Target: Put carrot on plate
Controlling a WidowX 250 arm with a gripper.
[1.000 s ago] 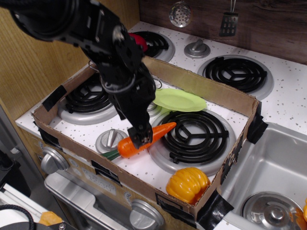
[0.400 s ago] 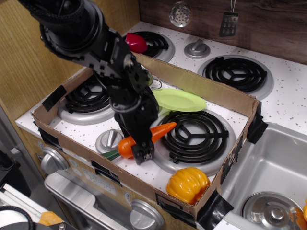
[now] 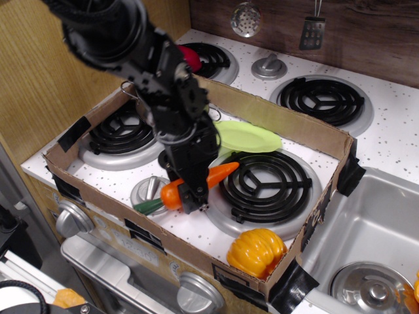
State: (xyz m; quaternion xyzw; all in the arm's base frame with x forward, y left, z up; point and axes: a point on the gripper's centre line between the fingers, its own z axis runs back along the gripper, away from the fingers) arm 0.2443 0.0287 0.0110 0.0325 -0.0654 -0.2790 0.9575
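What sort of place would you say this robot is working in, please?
Most likely a toy play kitchen: a speckled stovetop with coil burners, a steel sink at right, and plastic food such as the carrot inside a cardboard tray.

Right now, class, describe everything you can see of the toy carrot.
The carrot is glossy orange plastic, tapered, with a dark green stem at its lower-left end. It lies slanted at the front burner's left edge, tip pointing up-right toward the green plate. The black gripper straddles its middle, hiding part of it; whether it grips cannot be told.
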